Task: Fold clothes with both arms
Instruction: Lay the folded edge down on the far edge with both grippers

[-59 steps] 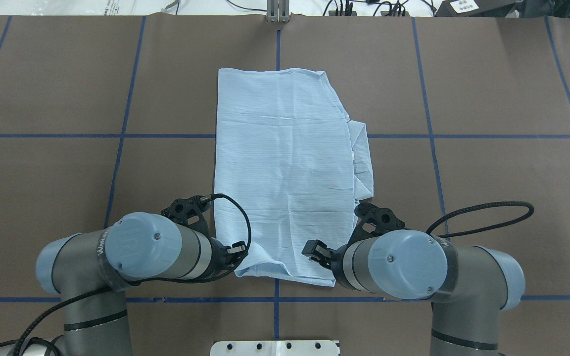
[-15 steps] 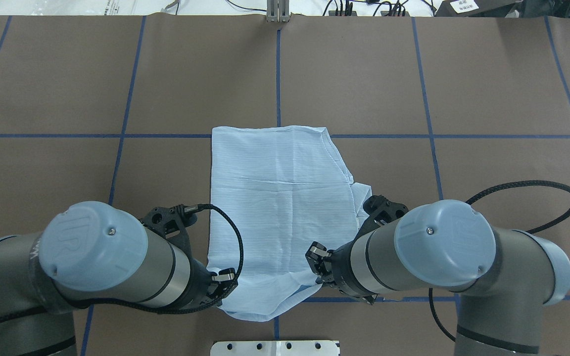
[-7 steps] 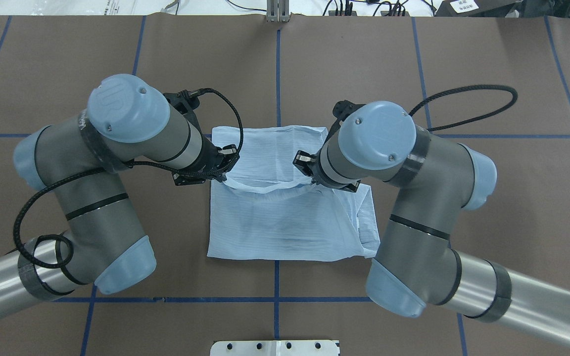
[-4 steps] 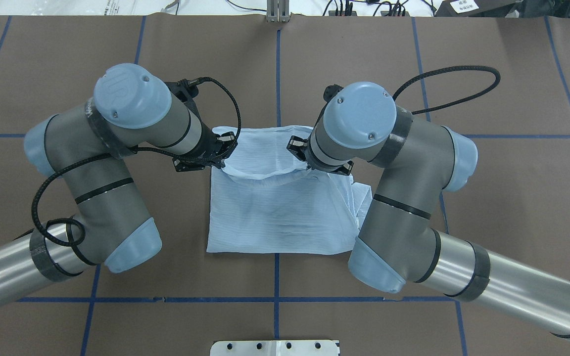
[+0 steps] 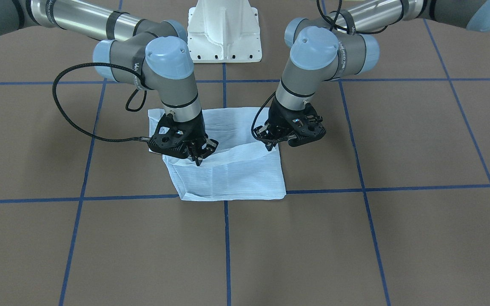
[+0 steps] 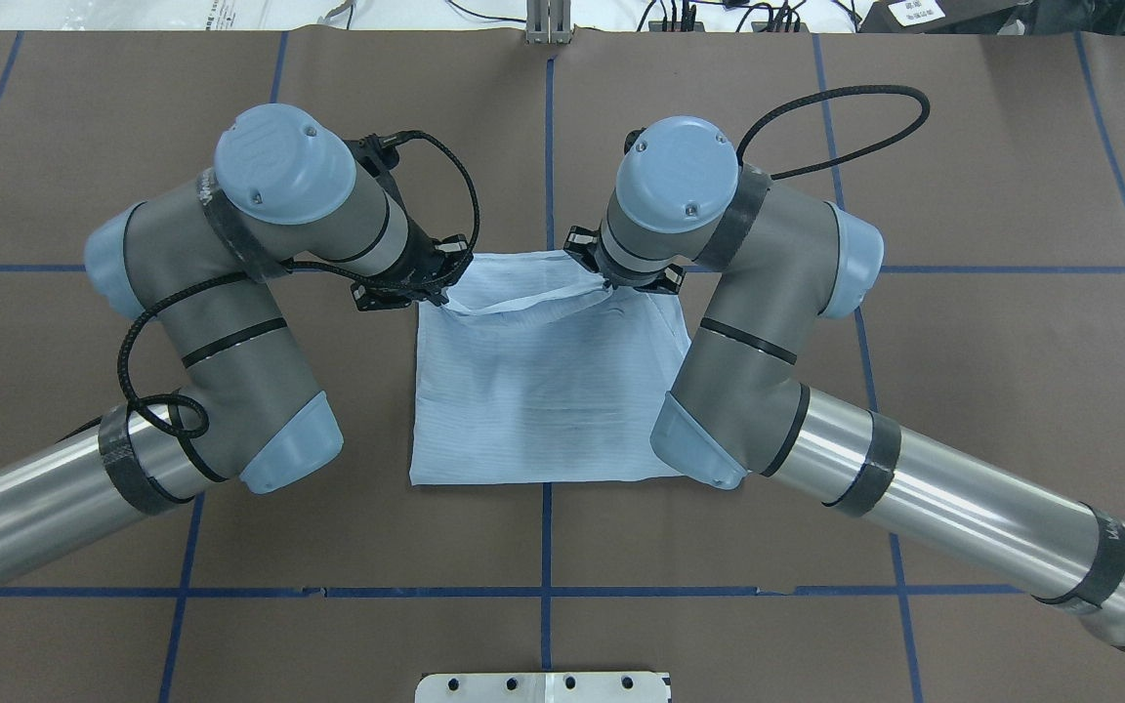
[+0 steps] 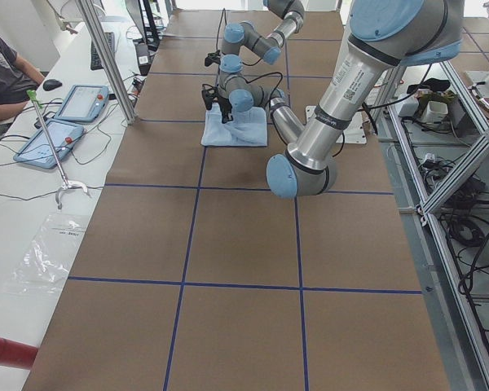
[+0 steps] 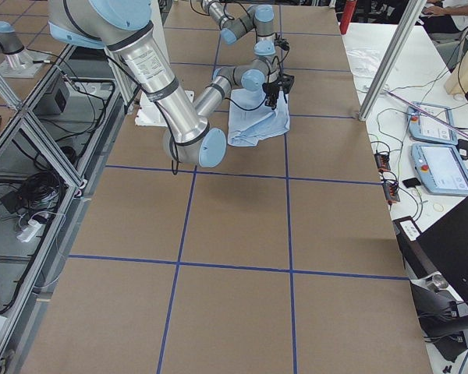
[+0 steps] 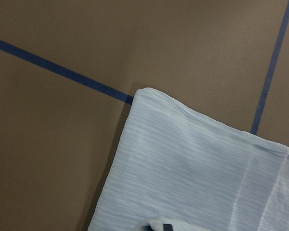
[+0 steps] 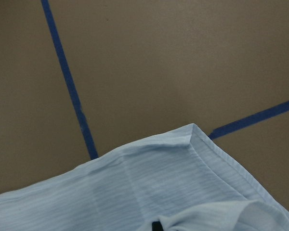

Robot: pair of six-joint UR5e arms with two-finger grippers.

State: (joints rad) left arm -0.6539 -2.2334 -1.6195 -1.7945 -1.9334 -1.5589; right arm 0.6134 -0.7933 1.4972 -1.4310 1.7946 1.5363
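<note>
Table (image 6: 1012, 146) under brown paper, gridded with blue tape lines (image 6: 1012, 268), fills the room's middle. Over it the left arm (image 6: 201, 332) and the right arm (image 6: 768, 322) bend in toward each other above the pale blue shirt (image 6: 543, 410), which lies folded to a rough square near the table's centre. Its upper layer is raised at the far side and sags between the pincers: the left gripper (image 5: 270, 145) is pinched on one end of that edge, the right gripper (image 5: 197, 159) on the other.
</note>
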